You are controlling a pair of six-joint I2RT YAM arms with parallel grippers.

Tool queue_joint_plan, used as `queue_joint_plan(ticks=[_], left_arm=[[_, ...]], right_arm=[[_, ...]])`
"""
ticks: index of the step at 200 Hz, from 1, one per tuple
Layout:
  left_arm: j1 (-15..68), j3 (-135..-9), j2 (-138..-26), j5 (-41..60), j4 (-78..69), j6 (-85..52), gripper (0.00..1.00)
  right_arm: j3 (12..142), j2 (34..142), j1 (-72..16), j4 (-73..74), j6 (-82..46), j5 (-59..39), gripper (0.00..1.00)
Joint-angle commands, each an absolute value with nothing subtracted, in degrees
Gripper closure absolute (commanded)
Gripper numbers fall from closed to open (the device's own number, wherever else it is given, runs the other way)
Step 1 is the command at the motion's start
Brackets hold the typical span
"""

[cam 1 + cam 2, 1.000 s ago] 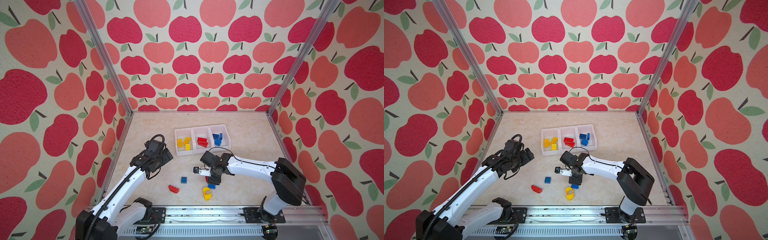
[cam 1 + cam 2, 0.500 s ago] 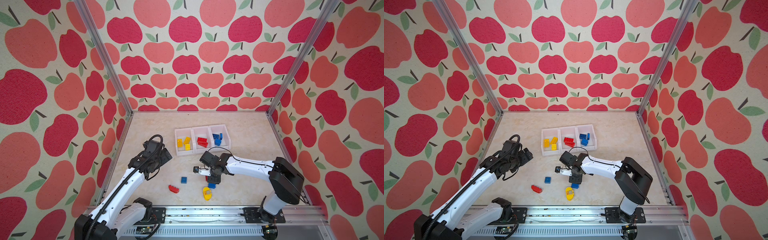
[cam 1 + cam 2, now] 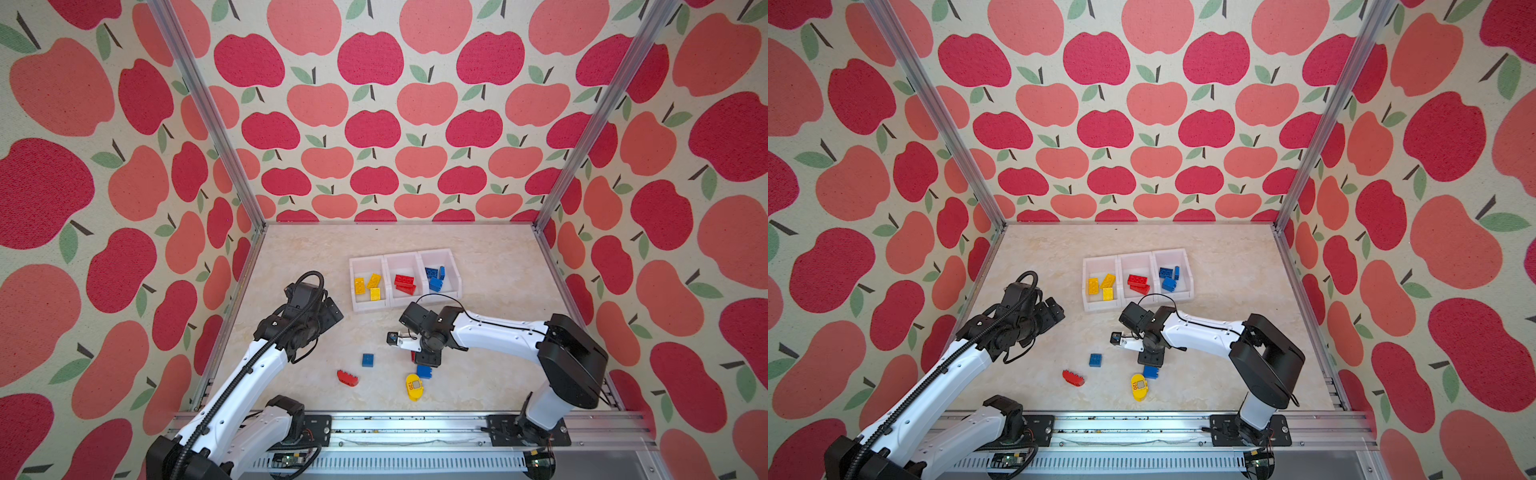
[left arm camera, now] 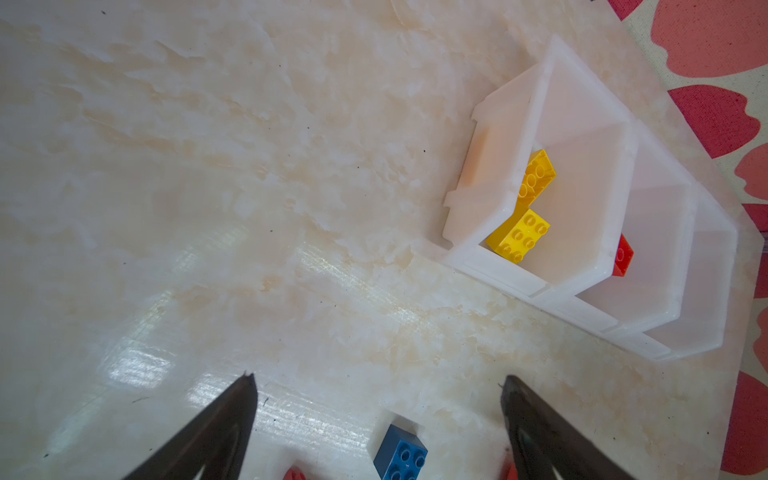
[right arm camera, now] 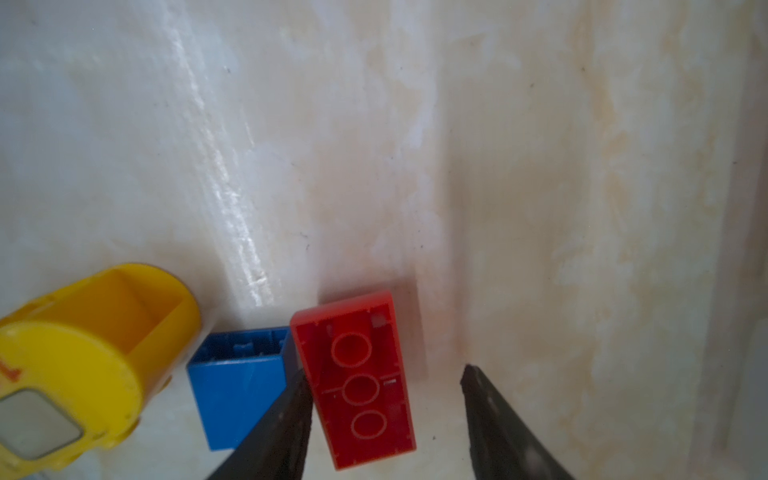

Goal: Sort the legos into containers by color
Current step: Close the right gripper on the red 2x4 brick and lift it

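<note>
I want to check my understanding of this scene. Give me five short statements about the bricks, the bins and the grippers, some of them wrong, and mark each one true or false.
1. Yellow bricks lie in the left-end bin in both top views. True.
2. The right gripper straddles a blue brick. False: its open jaws stand around a red brick lying underside up.
3. The left gripper holds a brick. False: it is open and empty.
4. The yellow piece marked "120" lies on the table, outside the bins. True.
5. The middle bin holds blue bricks. False: it holds red bricks.
</note>
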State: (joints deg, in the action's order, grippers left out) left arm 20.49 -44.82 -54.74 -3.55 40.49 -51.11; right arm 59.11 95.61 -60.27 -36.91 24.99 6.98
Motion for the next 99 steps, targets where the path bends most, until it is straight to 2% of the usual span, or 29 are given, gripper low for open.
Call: queue_joint_plan(ticks=[1,48,99], left_arm=[[20.1,-44.4,-54.7,-3.3,41.7,-50.3,0.06],[20.1,-44.7,-55.3,-3.2,41.5,-50.4,0.06],[20.1,-44.6,-54.9,-3.4,41.7,-50.6,0.07]], right_arm=[[59.8,95.7,-59.9,-37.8,23.5,6.3,0.41],[60.6,97.6,-59.9,-37.7,23.1,6.5,0.46],[59.7,98.6,-59.9,-37.2,22.5,6.2,0.62]])
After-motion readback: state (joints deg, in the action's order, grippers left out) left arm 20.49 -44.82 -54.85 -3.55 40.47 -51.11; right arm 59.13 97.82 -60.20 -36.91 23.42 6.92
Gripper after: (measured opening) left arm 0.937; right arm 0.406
